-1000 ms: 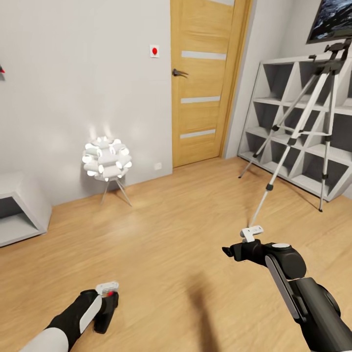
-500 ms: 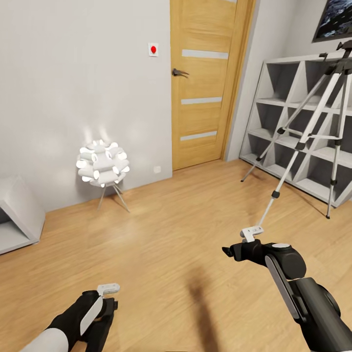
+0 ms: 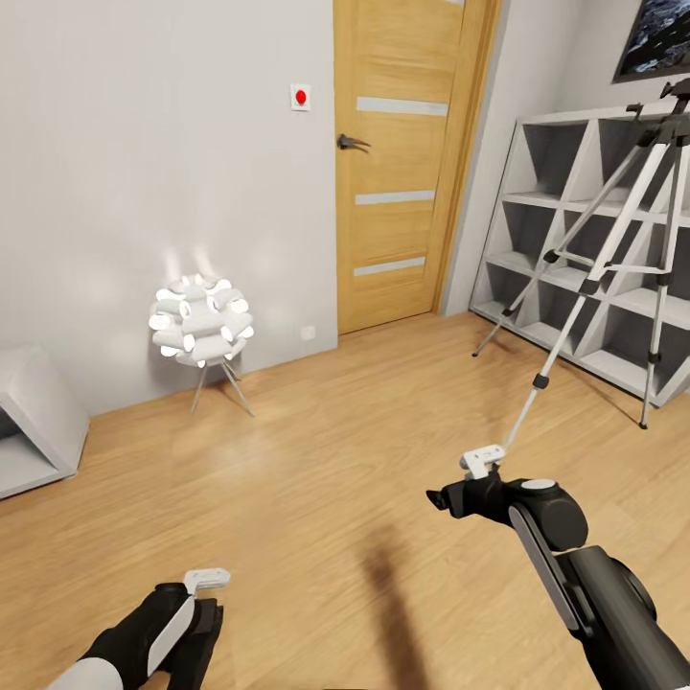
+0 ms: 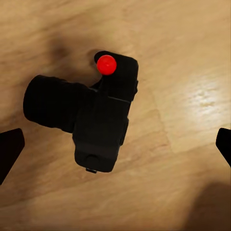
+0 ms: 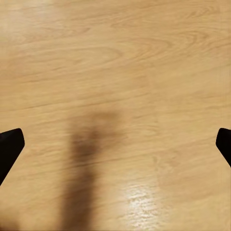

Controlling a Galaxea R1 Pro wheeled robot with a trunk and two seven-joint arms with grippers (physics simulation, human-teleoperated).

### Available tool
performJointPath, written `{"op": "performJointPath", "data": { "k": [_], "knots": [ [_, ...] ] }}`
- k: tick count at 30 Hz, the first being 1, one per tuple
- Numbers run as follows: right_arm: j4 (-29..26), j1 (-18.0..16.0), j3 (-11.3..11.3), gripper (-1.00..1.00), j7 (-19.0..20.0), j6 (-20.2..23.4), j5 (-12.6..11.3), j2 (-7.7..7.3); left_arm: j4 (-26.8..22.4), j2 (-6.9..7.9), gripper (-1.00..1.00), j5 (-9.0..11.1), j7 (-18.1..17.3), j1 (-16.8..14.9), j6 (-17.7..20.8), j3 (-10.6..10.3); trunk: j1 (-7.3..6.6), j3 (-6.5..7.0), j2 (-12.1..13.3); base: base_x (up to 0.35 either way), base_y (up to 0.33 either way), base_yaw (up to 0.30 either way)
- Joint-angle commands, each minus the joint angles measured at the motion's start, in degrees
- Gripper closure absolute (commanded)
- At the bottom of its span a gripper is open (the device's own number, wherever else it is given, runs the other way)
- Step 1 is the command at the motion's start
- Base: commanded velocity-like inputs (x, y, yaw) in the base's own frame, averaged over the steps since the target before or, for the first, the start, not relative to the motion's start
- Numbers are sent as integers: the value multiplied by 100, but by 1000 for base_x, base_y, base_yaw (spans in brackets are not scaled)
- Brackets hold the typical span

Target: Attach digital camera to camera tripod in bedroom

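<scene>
camera tripod [image 3: 613,240] by shelving [image 3: 575,153] — lamp [image 3: 201,321] maybe clear, far left

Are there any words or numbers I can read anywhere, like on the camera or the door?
None can be read.
Camera: plain black with a red dot, no lettering.
Door: no sign.
Wall switch: a red dot, no text.
Picture above the shelves: too dark and cut off to tell.

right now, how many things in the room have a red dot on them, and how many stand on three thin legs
red dot: 2, the digital camera and the wall switch
three thin legs: 2, the camera tripod and the white ball lamp
total: 4
</scene>
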Motion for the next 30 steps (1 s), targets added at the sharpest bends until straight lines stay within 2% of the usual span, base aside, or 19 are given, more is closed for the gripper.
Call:
{"op": "performJointPath", "data": {
  "k": [1,5,13,21,30],
  "knots": [
    [-5,-4,7,-100,-19,25,-28,-4,-12,8,-100,60,46,-2,21,-45,-1,-5,-2,2,0,0],
    [-5,-4,64,-100,-22,25,-24,-4,-12,52,-100,-52,-126,38,10,-127,-1,-5,-2,1,0,0],
    [-5,-3,75,-100,-20,25,-20,-7,-12,71,-100,-281,-246,60,-70,-164,19,-182,-13,0,0,0],
    [-5,3,75,-100,-20,25,-18,-7,-12,66,-100,-326,-359,63,-286,-174,40,-360,-24,0,0,0],
    [-5,5,82,-100,-16,25,-18,-7,-14,64,-100,-331,-395,64,-337,-177,63,-559,-36,0,0,0]
  ]
}}
